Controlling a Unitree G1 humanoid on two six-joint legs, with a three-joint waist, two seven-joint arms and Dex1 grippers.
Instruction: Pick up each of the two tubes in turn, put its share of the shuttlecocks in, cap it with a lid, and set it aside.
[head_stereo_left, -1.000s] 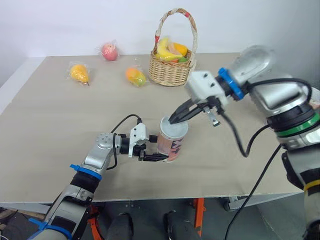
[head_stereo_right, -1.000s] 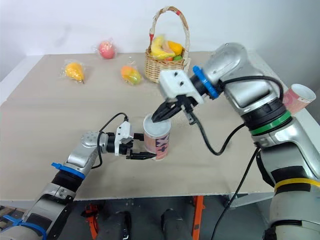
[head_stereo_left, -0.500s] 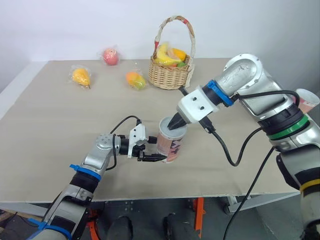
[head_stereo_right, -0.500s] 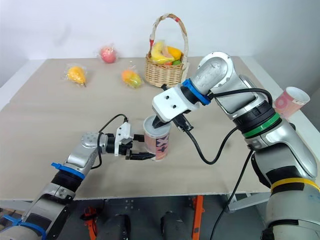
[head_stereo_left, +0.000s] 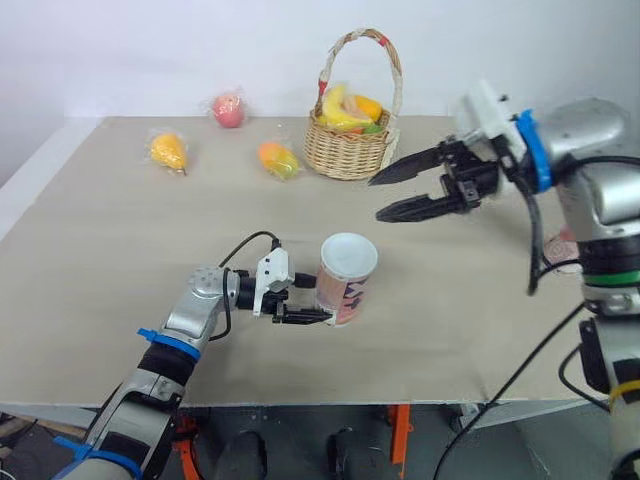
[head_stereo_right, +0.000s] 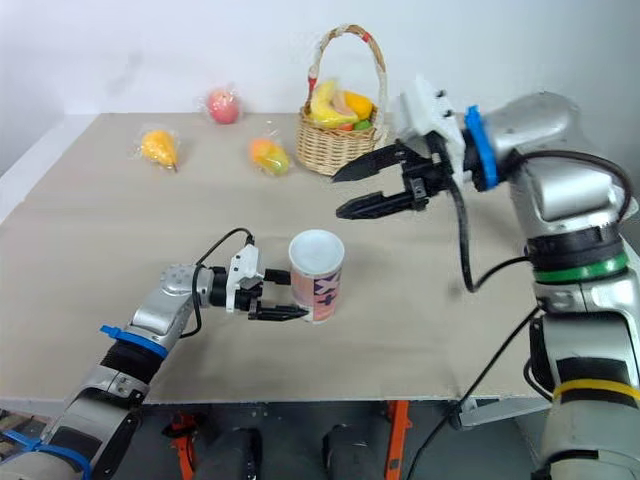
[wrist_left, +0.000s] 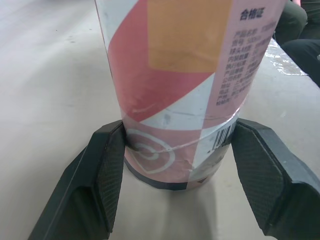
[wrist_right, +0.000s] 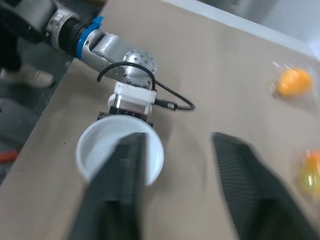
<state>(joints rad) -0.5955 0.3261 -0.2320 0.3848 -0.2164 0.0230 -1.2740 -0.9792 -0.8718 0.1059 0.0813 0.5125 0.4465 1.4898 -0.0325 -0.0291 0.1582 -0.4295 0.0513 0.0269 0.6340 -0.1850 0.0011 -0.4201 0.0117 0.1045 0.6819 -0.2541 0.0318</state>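
1. the left gripper (head_stereo_left: 322, 300) has its jaws clenched on the tube (head_stereo_left: 345, 290), low on the tube's wall. in the left wrist view both black pads (wrist_left: 111, 175) press against the tube just above its base, one on each side.
2. the right gripper (head_stereo_left: 375, 200) has its jaws released and spread wide, with nothing between them. it hangs in the air above the table (head_stereo_left: 120, 260), higher than the tube and off toward the robot's right, its fingers pointing to the robot's left.
3. the tube stands upright on the table near the front edge, roughly in the middle. its label is pink, orange and white with printed text and a barcode.
4. a white round lid (head_stereo_left: 348, 255) sits on the tube's top.
5. at the far side of the table stands a wicker basket (head_stereo_left: 348, 150) with a tall handle, holding a banana and other fruit.
6. to the basket's left lie three wrapped fruits, apart from each other: an orange one (head_stereo_left: 278, 158) near the basket, a yellow one (head_stereo_left: 168, 150) farther left, and a red one (head_stereo_left: 228, 108) nearest the back edge.
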